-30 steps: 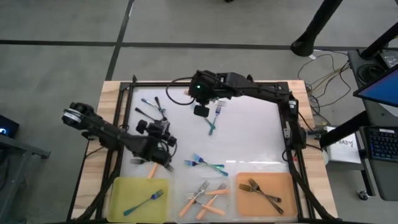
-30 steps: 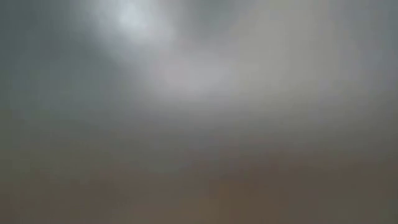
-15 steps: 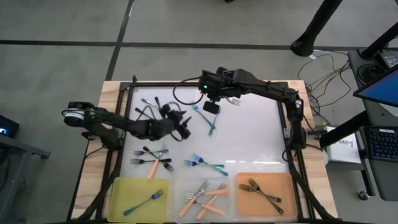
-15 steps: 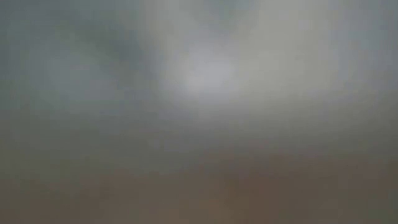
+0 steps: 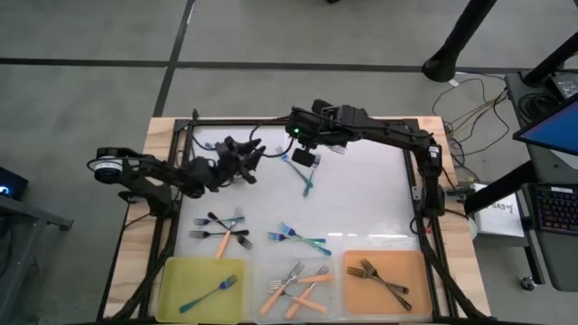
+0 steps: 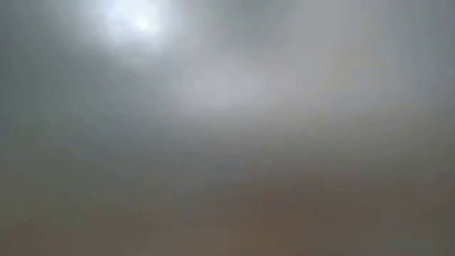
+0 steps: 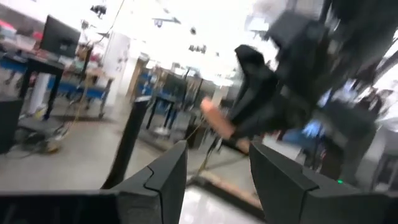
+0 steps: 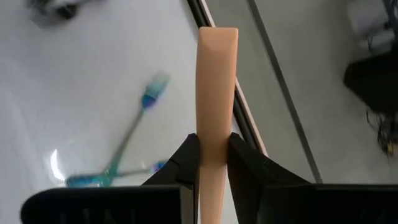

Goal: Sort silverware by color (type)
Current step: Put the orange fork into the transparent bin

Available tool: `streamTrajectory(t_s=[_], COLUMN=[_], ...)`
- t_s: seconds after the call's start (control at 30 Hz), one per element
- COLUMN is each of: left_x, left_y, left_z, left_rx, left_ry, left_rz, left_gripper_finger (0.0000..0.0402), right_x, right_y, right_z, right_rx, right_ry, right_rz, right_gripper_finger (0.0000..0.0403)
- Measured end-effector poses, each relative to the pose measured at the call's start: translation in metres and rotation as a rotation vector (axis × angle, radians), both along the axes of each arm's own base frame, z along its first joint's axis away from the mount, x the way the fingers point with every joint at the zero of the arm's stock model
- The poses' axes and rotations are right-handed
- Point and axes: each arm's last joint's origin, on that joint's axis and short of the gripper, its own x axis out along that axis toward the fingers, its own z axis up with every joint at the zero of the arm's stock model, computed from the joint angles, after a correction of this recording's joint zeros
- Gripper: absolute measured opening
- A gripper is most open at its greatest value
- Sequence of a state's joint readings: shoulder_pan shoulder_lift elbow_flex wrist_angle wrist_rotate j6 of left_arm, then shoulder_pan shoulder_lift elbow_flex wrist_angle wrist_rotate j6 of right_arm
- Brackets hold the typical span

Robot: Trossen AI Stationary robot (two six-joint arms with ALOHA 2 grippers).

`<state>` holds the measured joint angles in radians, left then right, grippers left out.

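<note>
My right gripper point(image 5: 304, 155) hangs over the far middle of the white table top, shut on an orange-handled fork point(image 8: 216, 87); silver tines point(image 5: 336, 146) show beside its wrist. My left gripper point(image 5: 249, 162) is open and level just to its left, looking at that fork point(image 7: 217, 119), with dark forks point(image 5: 221, 149) lying flat below its arm. Two teal forks point(image 5: 306, 181) lie flat below the right gripper. Mixed forks point(image 5: 221, 231) and teal forks point(image 5: 300, 238) lie nearer. My right gripper pinches the fork's orange handle point(image 8: 214, 143) between its two fingers. The handle runs along the fingers and its free end point(image 8: 217, 37) sticks out well past their tips. The fork is lifted clear of the table.
Three trays line the near edge: a yellow-green tray point(image 5: 181, 271) with a teal fork, a clear tray point(image 5: 271, 269) with orange-handled forks, an orange tray point(image 5: 415, 271) with dark forks. A black frame point(image 5: 420, 181) borders the white top. The low view shows only blur.
My left gripper has swung from the near-left forks toward the far edge, uncovering the mixed forks there, and has ended up beside the right gripper. My right gripper has shifted a little to the right with the fork.
</note>
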<state>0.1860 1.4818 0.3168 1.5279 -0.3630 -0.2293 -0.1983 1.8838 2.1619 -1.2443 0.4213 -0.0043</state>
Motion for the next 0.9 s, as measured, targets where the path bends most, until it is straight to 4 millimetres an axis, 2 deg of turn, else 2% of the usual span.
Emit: streamTrajectory(t_s=[0.23, 0.43, 0.63, 0.9], left_x=[-0.002, -0.003, -0.002, 0.001], left_y=[0.001, 0.004, 0.002, 0.002], left_z=[0.001, 0.002, 0.002, 0.005], left_rx=[-0.022, -0.034, -0.028, -0.024], left_ry=[-0.029, -0.046, -0.049, -0.065], left_rz=[0.003, 0.016, -0.048, -0.068], left_gripper_finger=[0.0155, 0.0155, 0.0163, 0.0208], right_x=[0.021, 0.031, 0.036, 0.038], right_y=[0.019, 0.033, 0.032, 0.032], right_z=[-0.008, -0.01, -0.005, -0.004], right_rx=[-0.067, -0.11, -0.147, -0.156], right_ry=[-0.074, -0.117, -0.171, -0.195], right_rz=[0.138, 0.218, 0.24, 0.246], right_gripper_finger=[0.0041, 0.0041, 0.0041, 0.0041])
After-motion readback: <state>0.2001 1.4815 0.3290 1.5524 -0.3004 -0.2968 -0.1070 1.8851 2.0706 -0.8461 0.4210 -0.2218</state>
